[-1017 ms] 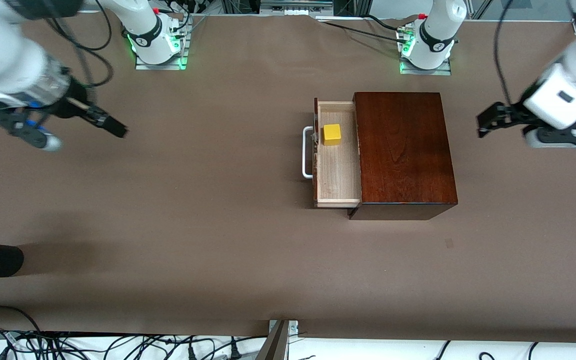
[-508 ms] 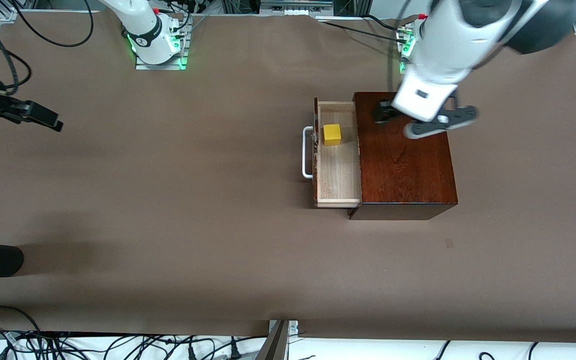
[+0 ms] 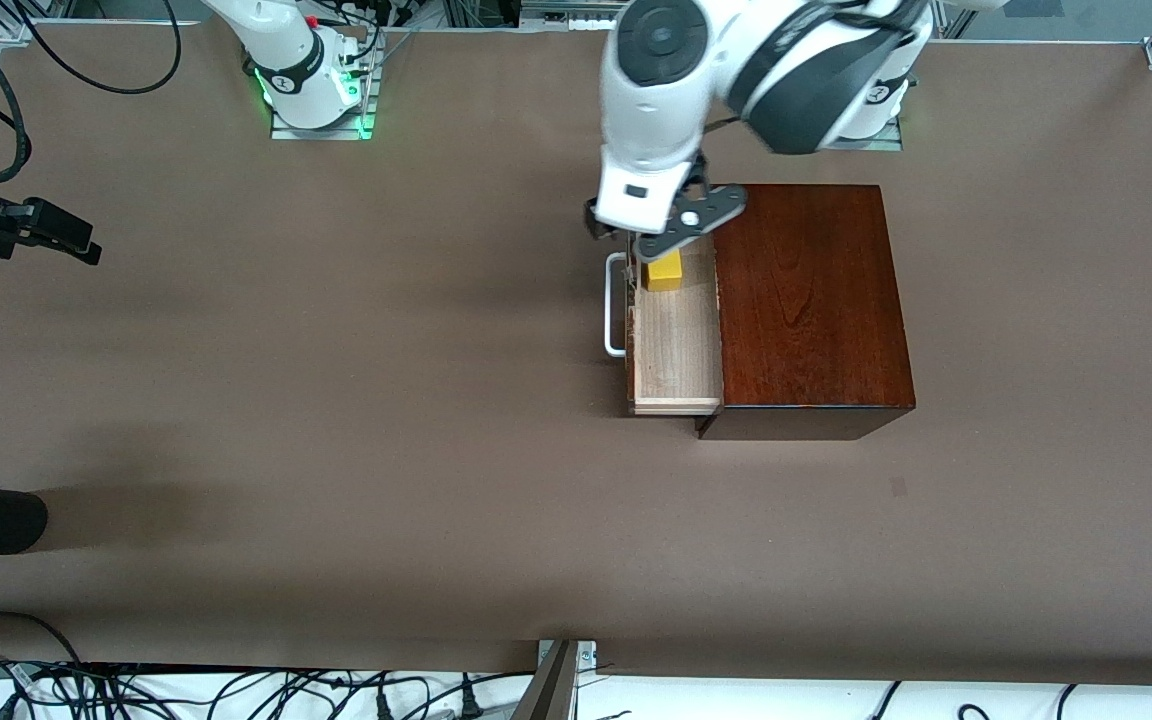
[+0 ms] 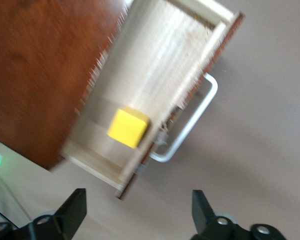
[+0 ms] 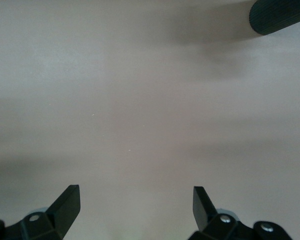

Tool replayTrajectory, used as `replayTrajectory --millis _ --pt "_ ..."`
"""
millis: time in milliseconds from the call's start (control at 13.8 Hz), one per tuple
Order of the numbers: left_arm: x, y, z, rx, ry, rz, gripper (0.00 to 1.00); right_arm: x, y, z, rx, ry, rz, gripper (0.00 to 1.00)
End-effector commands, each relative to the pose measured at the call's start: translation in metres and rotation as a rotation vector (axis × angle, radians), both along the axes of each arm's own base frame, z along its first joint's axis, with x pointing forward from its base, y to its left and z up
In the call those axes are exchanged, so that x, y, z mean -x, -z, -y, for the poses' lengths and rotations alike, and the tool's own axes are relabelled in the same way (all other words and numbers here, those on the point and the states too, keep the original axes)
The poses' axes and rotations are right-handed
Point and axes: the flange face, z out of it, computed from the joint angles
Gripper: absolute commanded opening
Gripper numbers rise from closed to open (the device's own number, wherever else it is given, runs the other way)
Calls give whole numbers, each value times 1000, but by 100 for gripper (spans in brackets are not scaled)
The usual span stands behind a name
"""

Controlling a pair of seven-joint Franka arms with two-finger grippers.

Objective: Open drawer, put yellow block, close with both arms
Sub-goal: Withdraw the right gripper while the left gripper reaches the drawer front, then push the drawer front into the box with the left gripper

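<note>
While the yellow block [image 3: 664,272] sits in the open drawer [image 3: 674,345], the left gripper [image 4: 136,212] hangs over it, jaws apart, and the right gripper [image 5: 136,206] waits, jaws apart, over bare counter [image 3: 336,400].

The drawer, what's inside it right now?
The drawer stands open with the yellow block on its bare wood floor. The left gripper hovers over that end, open. The part still inside the wooden box is hidden.

Right gripper [image 5: 135,205]: jaws spread wide, over bare brown desk [image 5: 140,100]. Dark rounded object [image 5: 282,15], unidentified, resting on the desk at the frame edge.
</note>
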Motion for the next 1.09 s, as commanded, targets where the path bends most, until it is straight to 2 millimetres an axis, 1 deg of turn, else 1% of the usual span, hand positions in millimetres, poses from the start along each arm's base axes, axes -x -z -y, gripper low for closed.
replayTrajectory --millis 0,73,145,363,581,654,726,872,1017 --pt "-12 15 35 17 -49 -17 25 6 -1 3 13 -21 7 100" --pt "-16 24 40 21 -75 -22 15 6 0 3 12 -21 1 100" --pt "-16 34 48 22 -105 -25 0 6 0 3 12 -22 -1 100" --pt "-16 82 70 8 -205 -35 0 3 3 5 11 -19 -5 100" --pt "-15 117 84 -11 -318 -42 0 1 5 4 9 -19 -7 100" --pt "-16 129 83 -23 -330 -44 0 -1 10 3 11 -18 -15 100" --pt "-19 136 79 -39 -334 -38 0 -3 13 -1 12 -21 -21 100" --pt "-27 146 70 -78 -344 -16 0 -3 11 0 10 -12 -10 100" --pt "-27 161 62 -114 -349 -25 0 -3 8 0 12 -12 -8 100"
